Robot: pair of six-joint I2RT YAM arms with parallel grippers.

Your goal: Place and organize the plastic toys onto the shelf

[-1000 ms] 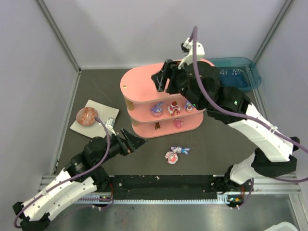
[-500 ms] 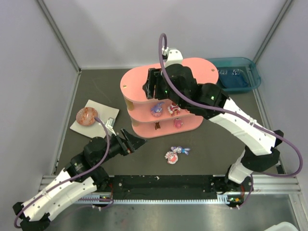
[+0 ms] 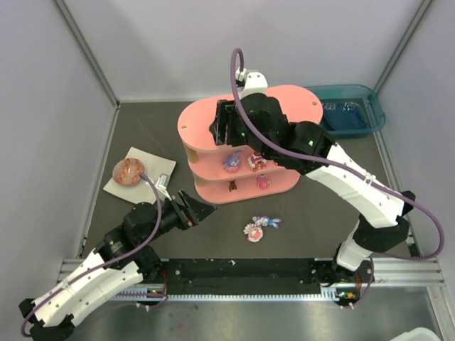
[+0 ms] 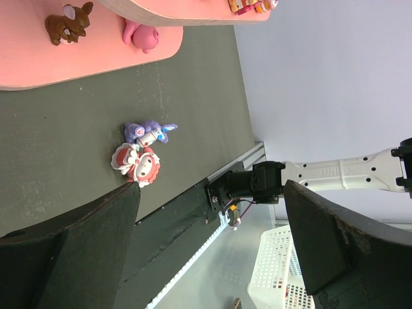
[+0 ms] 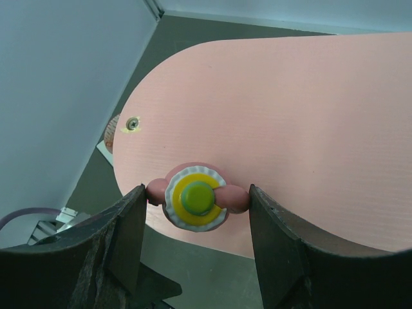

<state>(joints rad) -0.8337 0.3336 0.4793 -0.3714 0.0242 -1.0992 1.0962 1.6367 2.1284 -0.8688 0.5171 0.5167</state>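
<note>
Right gripper (image 5: 196, 215), clamped on a yellow-capped pink figurine (image 5: 196, 196), hangs over the bare top tier of the pink shelf (image 3: 195, 122). Several figurines stand on the two lower tiers. A purple bunny (image 3: 269, 222) and a red-hooded figurine (image 3: 252, 231) lie on the table near the wide-open left gripper (image 3: 193, 210), nothing blocking them. A teal bin (image 3: 377, 114) and a speckled ball (image 3: 129, 171) sit well aside
</note>
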